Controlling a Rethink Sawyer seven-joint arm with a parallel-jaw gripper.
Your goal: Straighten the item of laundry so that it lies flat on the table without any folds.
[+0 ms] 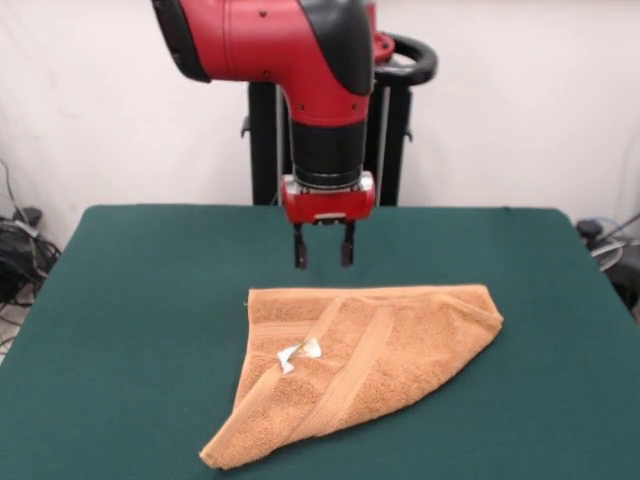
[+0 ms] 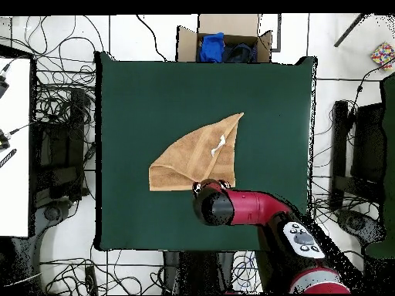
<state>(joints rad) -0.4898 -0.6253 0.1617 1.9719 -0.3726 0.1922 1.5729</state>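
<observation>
The orange-tan towel [image 1: 370, 350] lies on the green table [image 1: 130, 300], folded over into a rough triangle. One point reaches toward the table's front edge, and woven bands run diagonally across it. Its white care tag [image 1: 300, 352] shows on top near the left fold. My gripper [image 1: 323, 255] hangs just above the table behind the towel's far edge, open and empty, fingers pointing down. In the overhead view the towel [image 2: 197, 154] sits mid-table [image 2: 139, 92] with its tag [image 2: 220, 144] visible. The arm's wrist [image 2: 212, 204] covers the gripper at the towel's lower edge.
The robot's black pedestal [image 1: 265, 150] stands behind the table. A cardboard box [image 2: 227, 42] holding blue and dark items sits just beyond the table's front edge. Cables and equipment [image 2: 58, 146] lie on the floor on both sides.
</observation>
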